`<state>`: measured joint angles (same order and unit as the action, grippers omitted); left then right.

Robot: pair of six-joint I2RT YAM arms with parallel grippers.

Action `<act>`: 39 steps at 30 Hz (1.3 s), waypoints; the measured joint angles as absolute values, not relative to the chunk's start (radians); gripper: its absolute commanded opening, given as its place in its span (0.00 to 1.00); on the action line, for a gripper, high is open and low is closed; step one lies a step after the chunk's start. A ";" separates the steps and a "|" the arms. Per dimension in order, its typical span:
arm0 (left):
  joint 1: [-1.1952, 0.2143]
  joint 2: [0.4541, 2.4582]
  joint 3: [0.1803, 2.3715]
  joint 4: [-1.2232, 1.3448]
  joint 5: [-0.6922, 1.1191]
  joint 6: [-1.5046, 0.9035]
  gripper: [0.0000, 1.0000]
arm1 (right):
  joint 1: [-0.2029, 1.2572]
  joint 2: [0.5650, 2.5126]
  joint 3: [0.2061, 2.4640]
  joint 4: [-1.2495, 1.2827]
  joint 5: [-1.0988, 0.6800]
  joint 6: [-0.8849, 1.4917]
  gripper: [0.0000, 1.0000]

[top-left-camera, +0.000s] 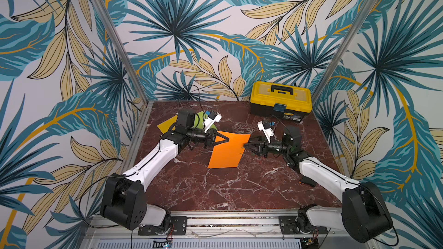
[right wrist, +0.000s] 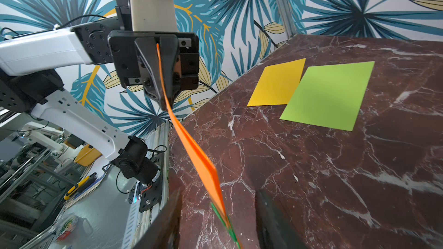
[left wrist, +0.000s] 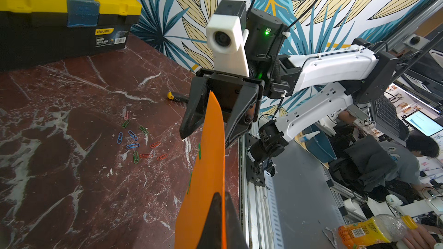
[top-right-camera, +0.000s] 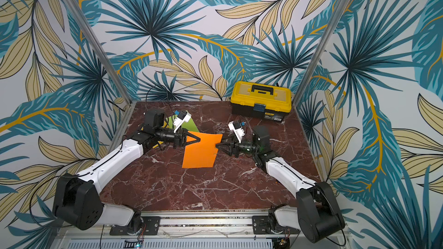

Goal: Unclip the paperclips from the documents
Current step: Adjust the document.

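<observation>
- The left gripper point(top-left-camera: 227, 138) has its jaws fully closed on one edge of the orange sheet point(top-left-camera: 226, 154) and holds it up edgewise over the worktop point(top-left-camera: 215, 188).
- The right gripper point(top-left-camera: 245, 145) has its jaws parted, straddling the sheet's opposite edge; they grip nothing.
- At least two green paperclips point(left wrist: 199, 150) sit clipped on that sheet, so it is unfinished.
- A scatter of loose paperclips point(left wrist: 136, 141) lies on the worktop, apparently already pulled off.
- The golden yellow sheet point(right wrist: 278, 85) and lime green sheet point(right wrist: 328, 94) lie flat, overlapping, with no clips visible; they look done.
- The task seems in its last stretch.
</observation>
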<state>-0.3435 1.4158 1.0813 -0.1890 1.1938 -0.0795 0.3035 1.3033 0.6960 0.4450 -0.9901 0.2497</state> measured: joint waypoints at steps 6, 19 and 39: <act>-0.344 1.416 1.081 -0.186 1.194 -0.079 0.00 | 0.331 1.333 0.745 0.460 -1.031 0.246 0.50; -0.344 1.416 1.081 -0.180 1.193 -0.079 0.00 | 0.353 1.341 0.757 0.473 -1.075 0.253 0.29; -0.344 1.416 1.081 -0.178 1.174 -0.077 0.08 | 0.353 1.328 0.765 0.429 -1.047 0.258 0.00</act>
<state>-0.3443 1.4158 1.0813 -0.1783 1.1744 -0.0769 0.3534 1.3281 0.7647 0.4286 -1.0466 0.2577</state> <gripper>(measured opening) 0.054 0.047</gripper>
